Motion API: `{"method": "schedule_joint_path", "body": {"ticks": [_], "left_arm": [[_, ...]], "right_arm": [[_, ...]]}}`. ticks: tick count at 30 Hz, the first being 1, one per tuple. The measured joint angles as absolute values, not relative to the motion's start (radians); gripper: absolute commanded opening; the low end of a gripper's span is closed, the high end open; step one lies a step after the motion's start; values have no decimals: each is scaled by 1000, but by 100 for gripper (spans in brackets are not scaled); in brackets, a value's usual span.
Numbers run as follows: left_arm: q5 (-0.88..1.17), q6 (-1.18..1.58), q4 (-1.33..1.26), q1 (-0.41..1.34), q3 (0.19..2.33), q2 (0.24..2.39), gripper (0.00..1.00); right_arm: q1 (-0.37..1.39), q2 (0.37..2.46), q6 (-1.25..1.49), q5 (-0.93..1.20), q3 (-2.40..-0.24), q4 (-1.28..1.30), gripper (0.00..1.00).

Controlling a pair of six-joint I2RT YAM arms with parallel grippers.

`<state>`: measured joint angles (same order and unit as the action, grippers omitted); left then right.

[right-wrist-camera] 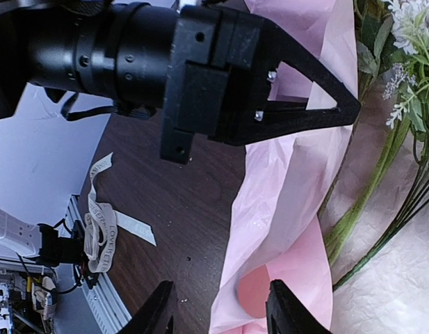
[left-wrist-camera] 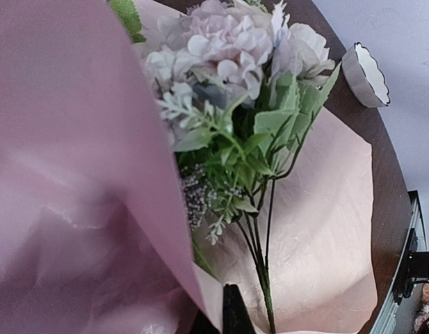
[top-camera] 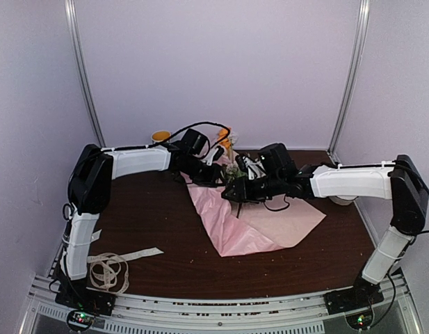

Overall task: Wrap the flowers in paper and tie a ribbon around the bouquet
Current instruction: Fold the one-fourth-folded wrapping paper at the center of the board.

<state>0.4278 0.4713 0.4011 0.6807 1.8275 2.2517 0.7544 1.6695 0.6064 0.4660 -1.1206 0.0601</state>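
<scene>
Right wrist view shows the right gripper (right-wrist-camera: 221, 309) with its two dark fingers spread apart at the bottom edge, nothing pinched between them; a fold of the paper (right-wrist-camera: 284, 209) lies just beyond the gap, so the jaws look placed to take that loose edge. Just above, the left gripper (right-wrist-camera: 339, 111) has its black triangular fingers pressed together on the paper's raised edge, pinching it; holding the flap up seems meant to bring it over the stems. To the right of the flap the flowers (right-wrist-camera: 409, 28) lie on the sheet, green stems running down toward the camera, pale blooms in the top corner. From the left wrist, the held flap fills the near left like a pink wall; the bunch rests beside it, lilac and white blooms pointing away, stems toward the fingers, which suits wrapping the stem end. Overhead, both arms meet over the flowers and sheet at the middle of the table (top-camera: 151, 216); the ribbon (top-camera: 110, 270) lies in a loose heap at the near left corner, well apart and untouched, so tying is judged a later step; a yellow mug (top-camera: 160, 136) stands at the far edge behind the left arm; a small white dish (left-wrist-camera: 367, 73) sits just beyond the paper.
</scene>
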Motion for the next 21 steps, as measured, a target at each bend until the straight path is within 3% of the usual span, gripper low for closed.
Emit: {"method": "schedule_joint_path", "body": {"ticks": [4,7,10,13,17,21], "left_arm": [[423,468,404,681,1827,2252,0],[422,464,407,681,1829,2252,0],[418,460,420,681,1835,2252,0],[414,450,426,681,1843,2252,0],[400,417,438,682,1848,2252,43],[356,355,443,682,1845,2241,59]], "right_arm": [[754,1728,570,463,-1155,112,38],[754,1771,540,467,-1191,165,16],[754,1777,528,473,-1193,191,1],[754,1777,525,478,-1190,189,0],[751,1773,529,481,-1168,179,0],[740,1752,543,489,-1103,160,0]]}}
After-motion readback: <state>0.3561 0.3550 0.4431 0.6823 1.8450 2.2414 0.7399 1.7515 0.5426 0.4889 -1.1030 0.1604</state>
